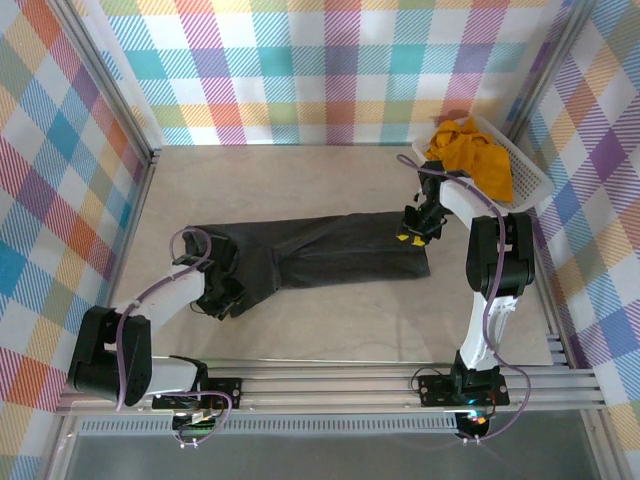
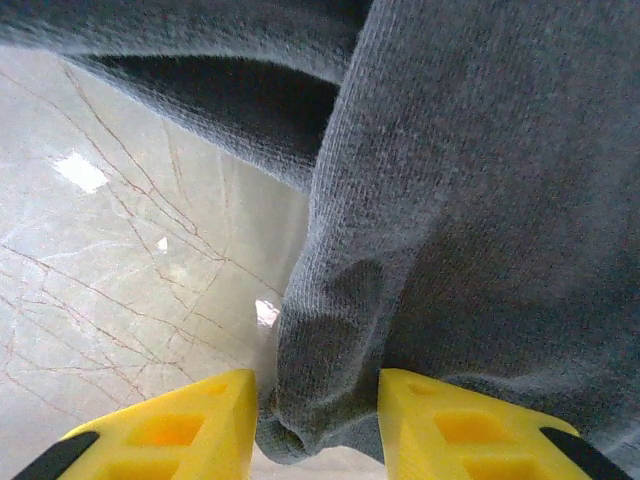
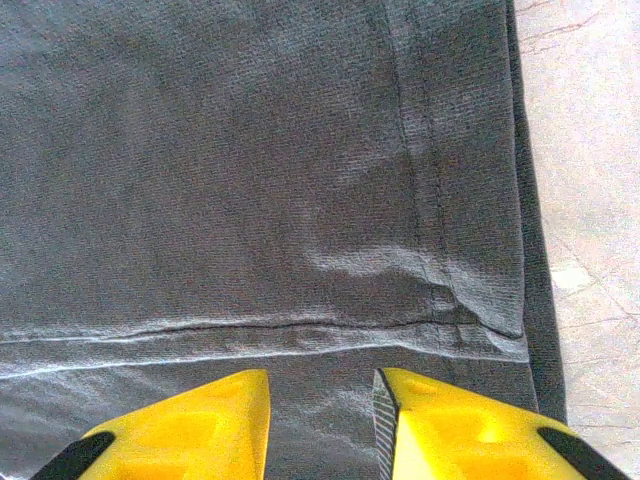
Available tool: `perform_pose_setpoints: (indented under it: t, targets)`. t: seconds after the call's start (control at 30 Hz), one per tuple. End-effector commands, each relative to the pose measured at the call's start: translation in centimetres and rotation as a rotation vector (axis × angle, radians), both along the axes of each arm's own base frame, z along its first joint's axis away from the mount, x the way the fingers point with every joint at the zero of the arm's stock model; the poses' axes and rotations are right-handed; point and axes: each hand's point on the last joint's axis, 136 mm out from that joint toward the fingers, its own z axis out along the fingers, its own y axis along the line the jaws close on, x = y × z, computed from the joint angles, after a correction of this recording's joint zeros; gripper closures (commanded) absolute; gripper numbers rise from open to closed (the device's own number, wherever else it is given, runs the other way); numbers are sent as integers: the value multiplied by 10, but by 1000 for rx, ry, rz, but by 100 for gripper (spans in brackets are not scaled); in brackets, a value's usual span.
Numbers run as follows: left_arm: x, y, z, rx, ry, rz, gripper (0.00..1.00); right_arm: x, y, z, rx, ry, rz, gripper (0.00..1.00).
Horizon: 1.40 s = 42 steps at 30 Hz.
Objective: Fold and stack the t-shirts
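Observation:
The black-charcoal t-shirt [image 1: 330,250] lies as a long folded strip across the middle of the table. At its left end my left gripper [image 1: 222,297] is closing on a bunched fold of the shirt [image 2: 480,200]. The fold fills the gap of the left gripper [image 2: 318,430] and lies between the yellow fingers. My right gripper [image 1: 410,235] is over the strip's right end. In the right wrist view the right gripper [image 3: 322,430] is open above flat black fabric [image 3: 250,150] near a hem corner. The mustard t-shirt [image 1: 470,150] lies crumpled in the basket.
The white lattice basket [image 1: 530,175] stands at the back right corner against the checked wall. Bare marbled tabletop [image 1: 300,180] surrounds the black shirt. The aluminium rail [image 1: 330,385] runs along the near edge by the arm bases.

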Motion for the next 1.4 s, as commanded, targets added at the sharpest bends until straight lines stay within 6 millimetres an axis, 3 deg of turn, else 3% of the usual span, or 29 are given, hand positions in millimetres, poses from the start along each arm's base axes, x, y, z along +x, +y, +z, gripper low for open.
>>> perform_pose_setpoints:
  t: [0.0,0.13,0.23,0.3,0.53,0.73,1.0,1.37]
  targets:
    - [-8,5,-14,52,46,-9,64,-4,5,13,22,-20,1,66]
    - [-7,8,-25,86,73,-26,69,-4,5,11,20,-15,-1,66]
    - [-3,14,-21,131,67,-36,90,-5,4,9,13,-11,-1,66]
    - [3,19,-10,160,37,-42,98,-5,2,5,6,-1,-3,66]
    - [36,37,60,290,-109,-105,100,-5,1,-7,-5,30,-18,67]
    - [54,52,75,342,-123,-119,100,-2,1,-5,-5,25,-14,67]
    - [65,79,78,372,-119,-73,100,-7,0,-5,-10,35,-16,67]
    - [85,98,38,353,-37,-65,99,-10,-2,-7,-17,40,-10,67]
